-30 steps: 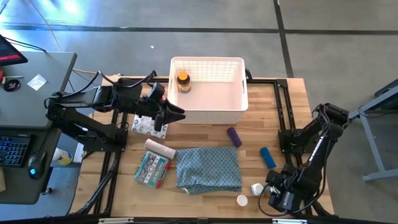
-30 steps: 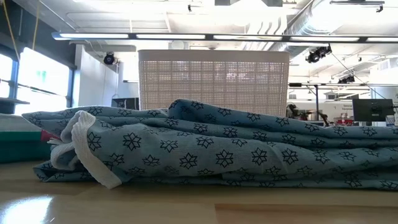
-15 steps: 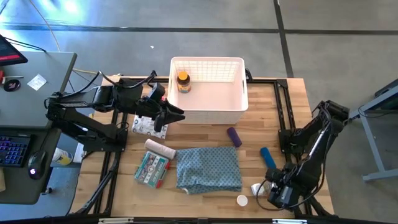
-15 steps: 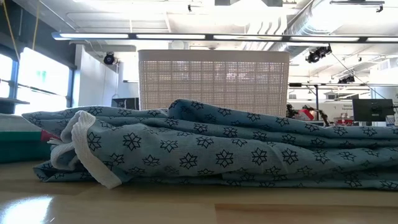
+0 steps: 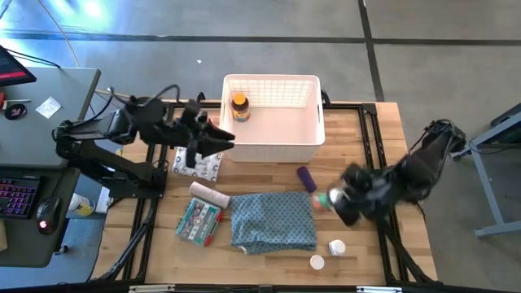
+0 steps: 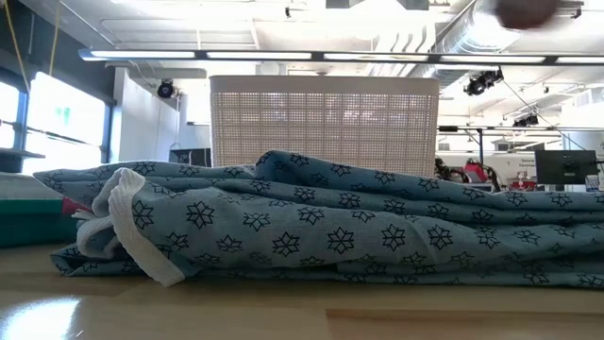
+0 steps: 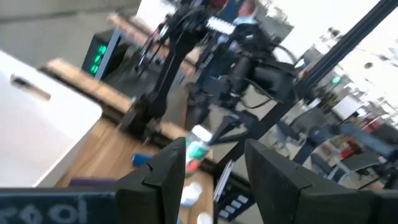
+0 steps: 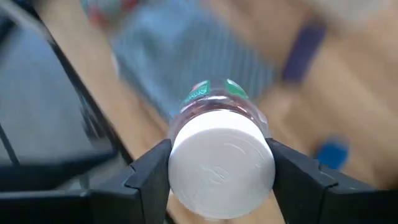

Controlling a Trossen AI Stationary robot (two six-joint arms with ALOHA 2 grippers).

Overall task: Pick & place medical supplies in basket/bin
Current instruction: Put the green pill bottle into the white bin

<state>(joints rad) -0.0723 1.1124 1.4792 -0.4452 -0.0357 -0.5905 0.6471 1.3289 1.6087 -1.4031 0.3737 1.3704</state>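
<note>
The white latticed basket (image 5: 273, 138) stands at the table's far middle with the amber yellow-capped bottle (image 5: 239, 107) inside. My right gripper (image 5: 330, 200) hovers off the right edge of the blue-grey cloth (image 5: 273, 221), shut on a white-capped bottle (image 8: 222, 163). My left gripper (image 7: 214, 168) is open and empty, above the printed packet (image 5: 195, 165) at the basket's near-left corner. The purple tube (image 5: 306, 178), the bandage roll (image 5: 210, 194), the teal packets (image 5: 198, 221), a white bottle (image 5: 336, 247) and a white cap (image 5: 317, 262) lie on the table. In the high view my right arm hides the blue tube (image 8: 329, 152). My right gripper pinches the white-capped bottle between its two fingers (image 8: 149, 177), on the sides of the cap (image 8: 186, 118). The fingers come from above, and the cap faces the wrist camera. The bottle (image 7: 198, 148) is lifted clear of the table, roughly upright with its cap up.
The cloth fills the near middle of the table and blocks most of the low view, where only the basket's lattice wall (image 6: 324, 123) rises behind it. Black frame rails (image 5: 370, 138) run along the table's right and left sides. A desk with a keyboard (image 5: 16, 195) stands to the left.
My right gripper has risen from the table's near-right corner and swung toward the far-left, to beside the cloth's right edge, carrying the white-capped bottle. My left gripper has drawn back slightly toward the table's left.
</note>
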